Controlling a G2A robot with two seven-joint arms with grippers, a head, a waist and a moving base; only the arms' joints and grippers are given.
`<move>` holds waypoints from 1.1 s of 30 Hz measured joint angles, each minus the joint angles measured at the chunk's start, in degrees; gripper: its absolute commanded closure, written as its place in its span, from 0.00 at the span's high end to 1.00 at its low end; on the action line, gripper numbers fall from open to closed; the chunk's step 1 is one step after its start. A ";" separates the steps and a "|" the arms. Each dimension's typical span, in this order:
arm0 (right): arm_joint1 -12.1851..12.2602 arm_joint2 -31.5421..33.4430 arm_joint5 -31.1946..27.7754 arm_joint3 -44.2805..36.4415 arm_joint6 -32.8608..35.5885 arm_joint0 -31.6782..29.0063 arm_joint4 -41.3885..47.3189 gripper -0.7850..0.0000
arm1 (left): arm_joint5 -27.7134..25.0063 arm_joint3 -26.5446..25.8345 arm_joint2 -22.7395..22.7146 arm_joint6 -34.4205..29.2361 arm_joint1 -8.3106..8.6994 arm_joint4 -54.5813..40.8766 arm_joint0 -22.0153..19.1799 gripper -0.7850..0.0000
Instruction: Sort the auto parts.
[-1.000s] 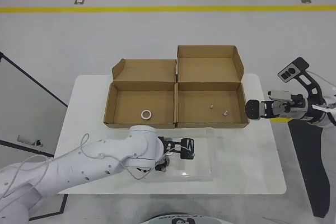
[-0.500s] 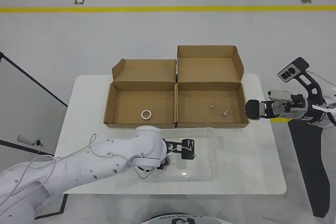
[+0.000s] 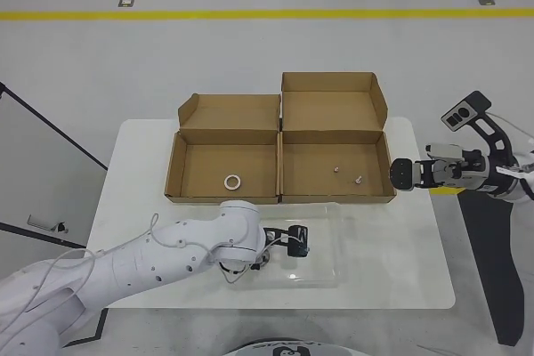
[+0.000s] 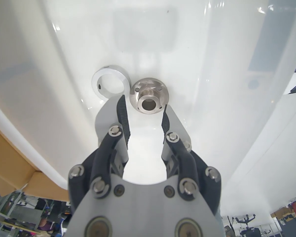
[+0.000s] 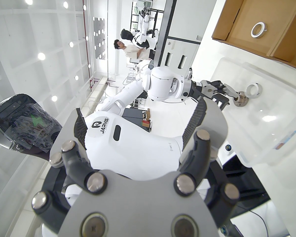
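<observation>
Shifted slightly, left gripper (image 4: 143, 102) straddles the flanged hub (image 4: 150, 92) — jaws apart — right gripper (image 5: 141, 109) gapes too.

Setting logged as a robotics lab. The white surface (image 3: 409, 258) stood on a pale floor (image 3: 249, 53) marked with a yellow tape line (image 3: 267, 13). Behind it were a second white humanoid robot (image 5: 144, 25), a black-framed cabinet (image 5: 185, 25), round ceiling lights (image 5: 41, 56) and cluttered workbenches (image 4: 19, 213).

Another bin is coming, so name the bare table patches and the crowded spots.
Bare: table left of the left box; table between the clear tray and the right edge. Crowded: inside the tray, around the left gripper, hub and ring.
</observation>
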 measured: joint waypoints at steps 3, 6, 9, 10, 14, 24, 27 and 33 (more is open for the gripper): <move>0.00 0.00 0.00 0.00 0.00 0.00 0.00 1.00 | -0.10 0.51 0.21 0.10 -0.22 0.01 0.02 0.47; 0.00 0.00 0.00 0.00 0.00 0.00 0.00 1.00 | -0.10 1.10 0.71 0.10 -0.41 0.33 -0.09 0.47; 0.00 0.00 0.00 0.00 0.00 0.00 0.00 1.00 | -0.32 1.80 0.99 0.32 -0.62 0.31 -0.19 0.47; 0.00 0.00 0.00 0.00 0.00 0.00 0.00 1.00 | -0.42 2.16 1.10 0.42 -0.71 0.29 -0.21 0.47; 0.00 0.00 0.00 0.00 0.00 0.00 0.00 1.00 | -0.85 3.28 1.68 0.84 -1.00 0.35 -0.35 0.49; 0.00 0.00 0.00 0.00 0.00 0.00 0.00 1.00 | -1.17 5.00 2.98 1.18 -1.68 0.16 -1.02 0.48; 0.00 0.00 0.00 0.00 0.00 0.00 0.00 1.00 | -1.14 5.34 3.24 1.14 -1.78 0.15 -1.05 0.44; 0.00 0.00 0.00 0.00 0.00 0.00 0.00 1.00 | -0.88 5.78 3.75 0.88 -1.84 0.29 -1.15 0.41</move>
